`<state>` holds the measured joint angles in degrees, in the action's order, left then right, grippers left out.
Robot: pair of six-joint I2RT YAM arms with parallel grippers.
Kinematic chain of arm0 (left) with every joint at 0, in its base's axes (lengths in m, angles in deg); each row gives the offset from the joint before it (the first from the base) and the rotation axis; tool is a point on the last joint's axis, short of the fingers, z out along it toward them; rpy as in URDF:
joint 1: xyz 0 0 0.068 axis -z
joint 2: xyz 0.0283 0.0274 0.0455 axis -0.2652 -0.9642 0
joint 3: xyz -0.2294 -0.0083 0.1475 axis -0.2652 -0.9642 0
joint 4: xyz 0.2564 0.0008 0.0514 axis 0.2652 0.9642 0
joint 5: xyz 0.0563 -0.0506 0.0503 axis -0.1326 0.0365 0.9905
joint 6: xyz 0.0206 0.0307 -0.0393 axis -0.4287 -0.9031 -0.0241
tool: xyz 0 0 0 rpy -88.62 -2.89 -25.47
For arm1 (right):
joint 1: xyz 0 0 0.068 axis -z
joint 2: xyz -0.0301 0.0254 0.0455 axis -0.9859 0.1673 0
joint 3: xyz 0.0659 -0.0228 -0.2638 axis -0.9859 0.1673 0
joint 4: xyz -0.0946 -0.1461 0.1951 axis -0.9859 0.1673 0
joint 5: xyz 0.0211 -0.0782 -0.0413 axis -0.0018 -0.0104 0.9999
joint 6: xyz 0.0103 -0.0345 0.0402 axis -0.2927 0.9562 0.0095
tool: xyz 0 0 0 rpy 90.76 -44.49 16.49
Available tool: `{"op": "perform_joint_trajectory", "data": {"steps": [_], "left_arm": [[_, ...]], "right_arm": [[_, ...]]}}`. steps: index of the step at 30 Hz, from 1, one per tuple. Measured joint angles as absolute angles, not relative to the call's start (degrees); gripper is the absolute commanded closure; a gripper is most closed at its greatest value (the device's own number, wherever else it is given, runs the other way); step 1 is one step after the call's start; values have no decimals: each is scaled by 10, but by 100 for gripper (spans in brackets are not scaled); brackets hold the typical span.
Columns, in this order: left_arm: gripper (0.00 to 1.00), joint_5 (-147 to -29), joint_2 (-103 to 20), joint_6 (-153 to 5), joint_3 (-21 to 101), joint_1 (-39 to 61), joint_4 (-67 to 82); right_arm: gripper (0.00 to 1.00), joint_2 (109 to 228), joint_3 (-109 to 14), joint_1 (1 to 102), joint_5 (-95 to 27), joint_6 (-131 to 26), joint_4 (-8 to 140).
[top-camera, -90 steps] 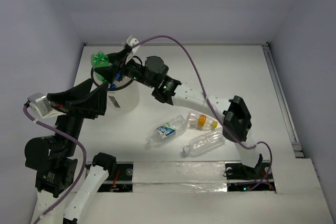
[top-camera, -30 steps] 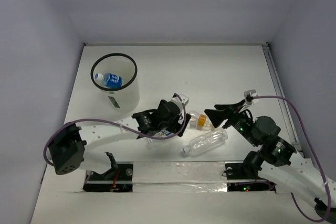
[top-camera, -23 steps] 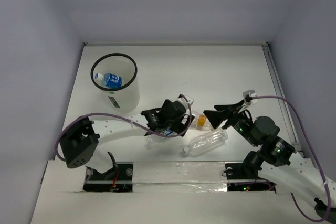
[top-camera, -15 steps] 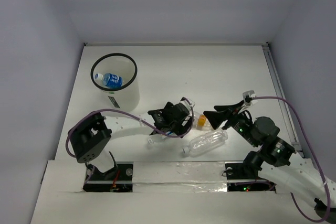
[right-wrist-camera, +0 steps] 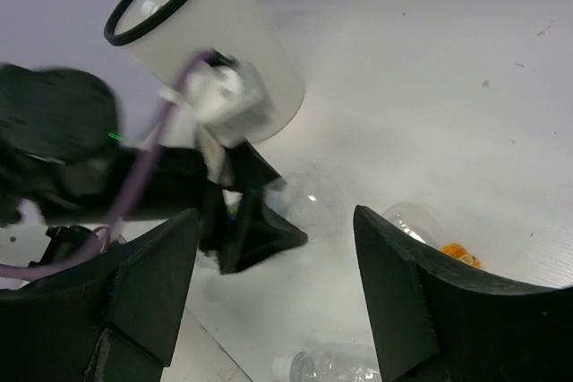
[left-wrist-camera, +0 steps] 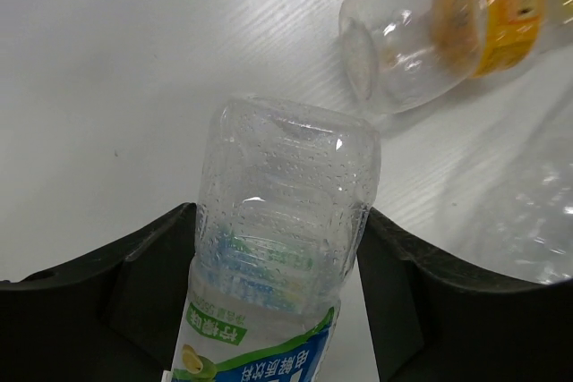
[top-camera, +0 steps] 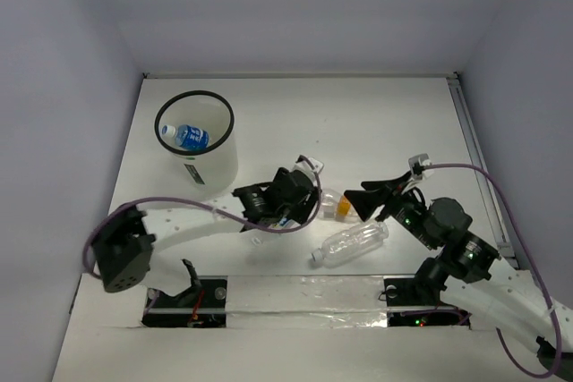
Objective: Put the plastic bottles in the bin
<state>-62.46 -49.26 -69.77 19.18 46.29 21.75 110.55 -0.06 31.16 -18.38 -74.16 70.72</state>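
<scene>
The white bin (top-camera: 208, 165) with a black rim stands at the back left and holds a blue-labelled bottle (top-camera: 185, 136). My left gripper (top-camera: 298, 196) is shut on a clear bottle with a blue-green label (left-wrist-camera: 282, 248); both fingers press its sides just above the table. An orange-labelled bottle (top-camera: 341, 207) lies just right of it, also in the left wrist view (left-wrist-camera: 448, 29). A clear bottle (top-camera: 351, 243) lies nearer the front. My right gripper (top-camera: 369, 203) is open and empty, above the orange bottle's right end. The right wrist view shows the bin (right-wrist-camera: 215, 51) and the held bottle (right-wrist-camera: 309, 203).
The table's front edge with a taped strip (top-camera: 304, 297) runs just before the clear bottle. A raised rail (top-camera: 479, 167) lines the right edge. My left arm (top-camera: 192, 216) lies low across the table in front of the bin.
Three seconds ago the right gripper was over the bin; it is now back on the right. The left gripper reached the labelled bottle, closed round it and drew slightly left.
</scene>
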Motion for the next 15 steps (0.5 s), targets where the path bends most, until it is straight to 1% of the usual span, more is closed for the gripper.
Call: {"op": "perform_joint_trajectory", "data": {"steps": [4, 6, 11, 15], "left_arm": [[54, -606, -367, -680, 199, 463, 230], [54, -587, -313, -672, 226, 461, 234], [53, -539, -235, -672, 312, 429, 191], [53, -504, -203, -690, 354, 355, 137]], "right_arm": [[26, 1116, 0, 312, -189, -741, 700], [27, 1121, 0, 312, -193, -741, 693], [27, 1135, 0, 312, -208, -741, 668], [27, 1136, 5, 312, -216, -741, 650]]}}
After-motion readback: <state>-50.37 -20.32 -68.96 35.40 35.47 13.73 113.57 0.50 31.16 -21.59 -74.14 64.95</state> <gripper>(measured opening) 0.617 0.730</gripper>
